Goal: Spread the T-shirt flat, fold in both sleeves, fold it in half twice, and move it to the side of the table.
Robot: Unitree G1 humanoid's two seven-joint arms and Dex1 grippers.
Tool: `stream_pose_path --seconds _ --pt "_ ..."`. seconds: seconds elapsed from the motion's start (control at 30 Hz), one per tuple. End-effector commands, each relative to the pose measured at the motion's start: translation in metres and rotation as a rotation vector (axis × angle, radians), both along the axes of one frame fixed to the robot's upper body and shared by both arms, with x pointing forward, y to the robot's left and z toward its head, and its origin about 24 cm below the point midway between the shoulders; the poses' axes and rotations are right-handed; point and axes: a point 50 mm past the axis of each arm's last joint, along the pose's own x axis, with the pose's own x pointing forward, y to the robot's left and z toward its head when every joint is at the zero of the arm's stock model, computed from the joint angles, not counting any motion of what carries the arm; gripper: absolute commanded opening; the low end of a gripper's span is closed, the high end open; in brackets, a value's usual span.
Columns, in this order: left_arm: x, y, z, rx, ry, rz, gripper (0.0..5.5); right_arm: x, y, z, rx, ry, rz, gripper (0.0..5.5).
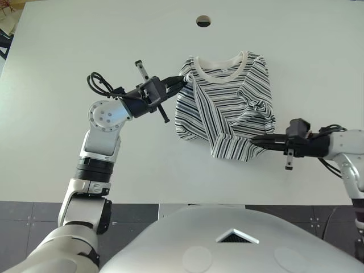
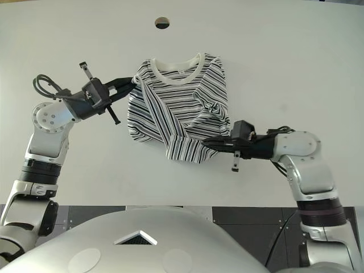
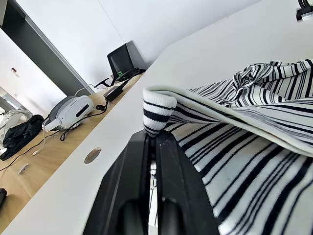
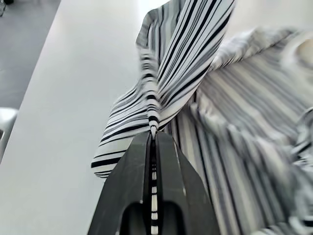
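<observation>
A black-and-white striped T-shirt with a white collar lies crumpled in the middle of the white table, collar toward the far edge. My left gripper is shut on a corner of the shirt's lower hem, brought up over the left shoulder; the cloth is pinched between its black fingers. My right gripper is shut on the shirt's near right hem corner, with striped cloth rising out of its fingers. The lower hem bunches and lifts off the table.
A round cable hole sits in the table beyond the collar. Bare table stretches to the left and right of the shirt. In the left wrist view a wooden desk with a white headset and cables stands past the table's edge.
</observation>
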Motion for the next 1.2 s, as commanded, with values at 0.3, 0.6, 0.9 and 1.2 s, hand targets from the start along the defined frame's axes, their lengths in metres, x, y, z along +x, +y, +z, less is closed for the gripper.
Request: stream_pose_path --seconds 0.3,0.6,0.9,1.2 --pt "0.048 0.002 0.013 -0.081 -0.058 0.239 0.1 0.058 -0.017 0.015 -0.008 -0.248 -0.232 0.12" --pt "0.044 0.001 -0.001 -0.073 -0.036 0.218 0.1 0.058 0.006 -0.006 0.084 -0.14 -0.2 0.75" --pt "0.038 -0.005 -0.002 -0.082 -0.035 0.17 0.1 0.074 0.034 -0.021 0.164 -0.014 -0.198 2.09" --pt "0.032 -0.011 0.0 -0.086 -0.044 0.141 0.1 0.084 0.049 -0.048 0.115 0.067 -0.187 2.09"
